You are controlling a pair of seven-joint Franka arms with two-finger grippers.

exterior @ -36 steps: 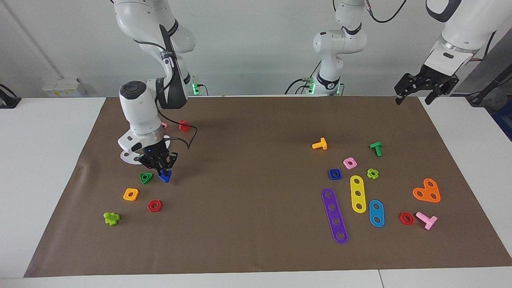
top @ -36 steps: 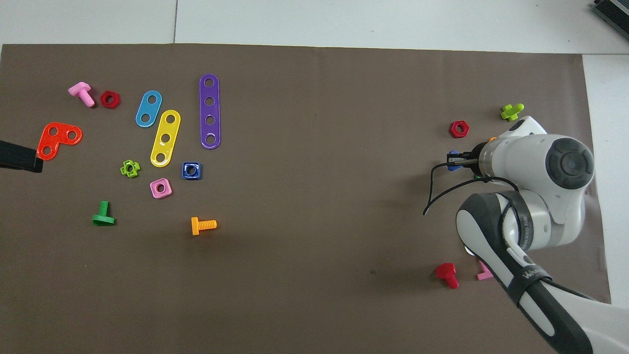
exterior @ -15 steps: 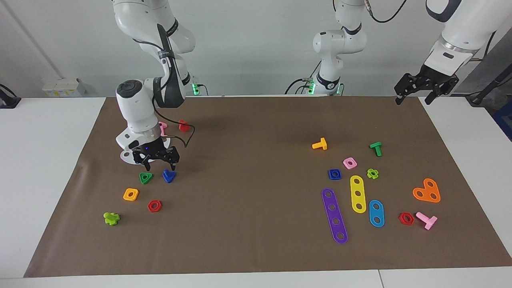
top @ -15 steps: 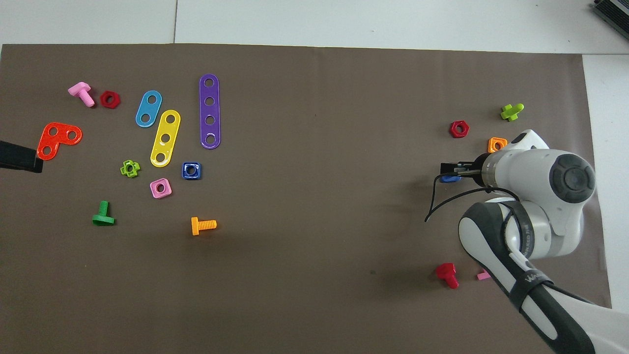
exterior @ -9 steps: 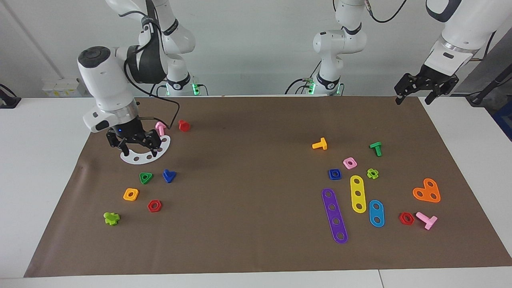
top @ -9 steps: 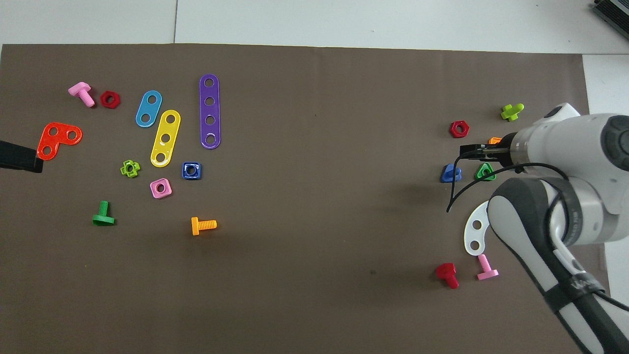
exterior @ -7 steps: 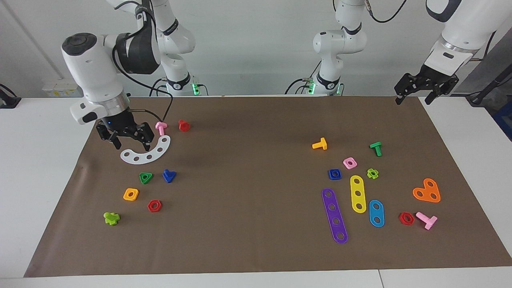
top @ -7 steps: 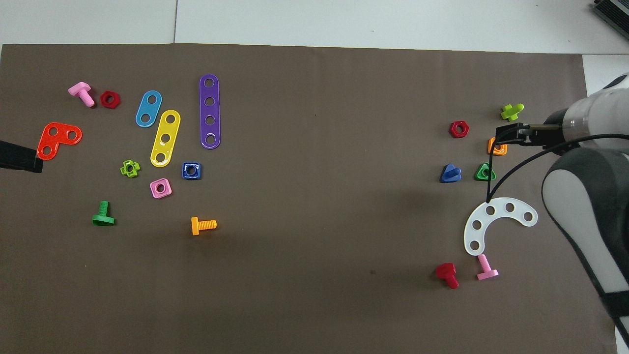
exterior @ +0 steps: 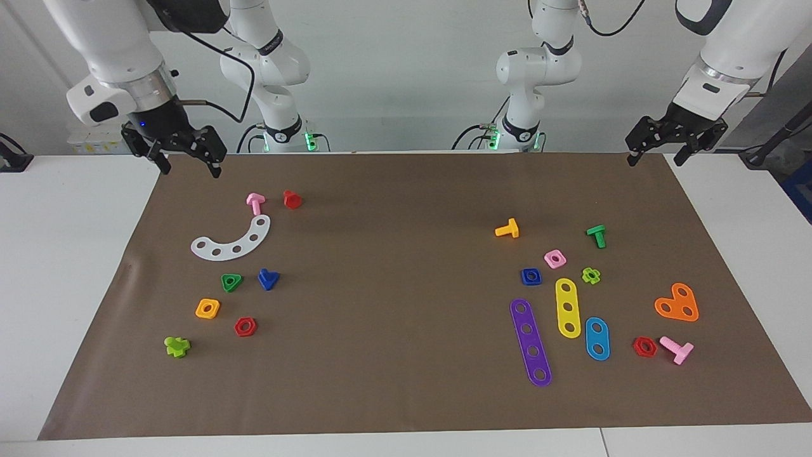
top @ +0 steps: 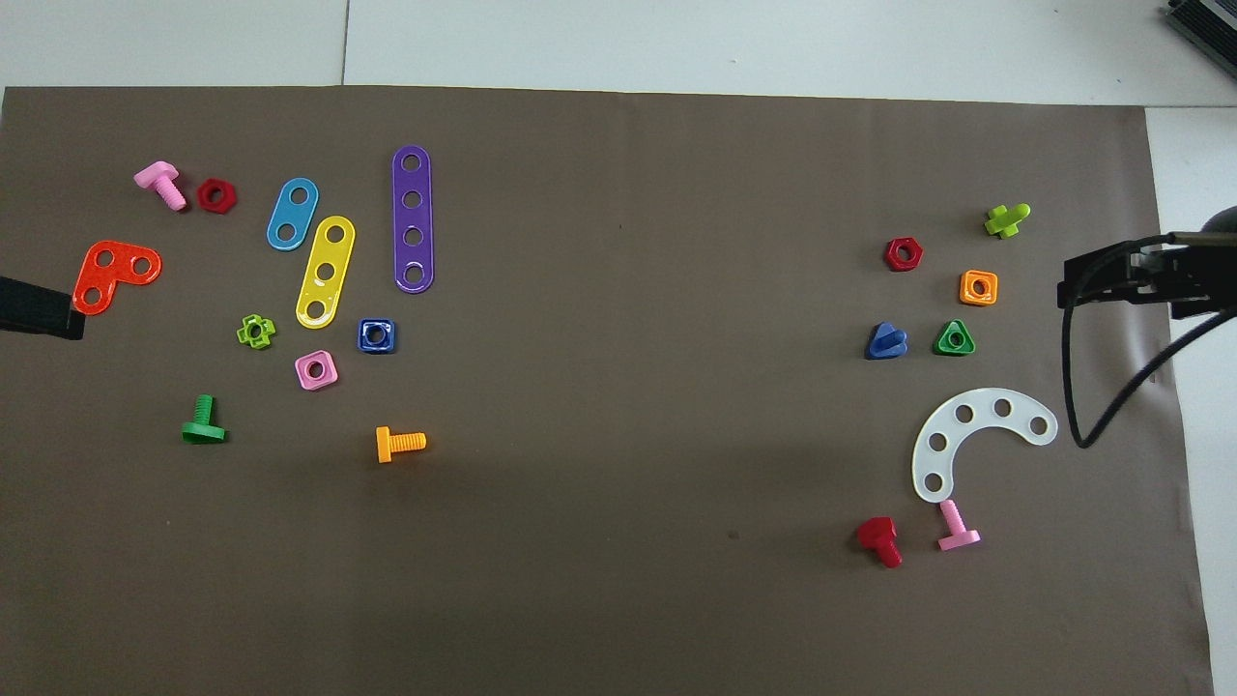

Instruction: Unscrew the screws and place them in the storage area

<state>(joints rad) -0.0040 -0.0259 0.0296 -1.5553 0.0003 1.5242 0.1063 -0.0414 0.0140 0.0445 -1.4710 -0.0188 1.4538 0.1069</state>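
In the facing view, the right gripper (exterior: 188, 162) is seen raised over the mat's corner at the right arm's end, jaws apart and empty. The left gripper (exterior: 656, 153) is held open and empty over the other corner.

In the overhead view, the dark-blue bolt (top: 885, 341) is found lying on the storage area (top: 1092, 483), beside the green triangular nut (top: 954, 338), farther from the robots than the white curved strip (top: 969, 434).

purple strip (exterior: 530, 342), yellow strip (exterior: 567, 308), orange bolt (exterior: 507, 229)
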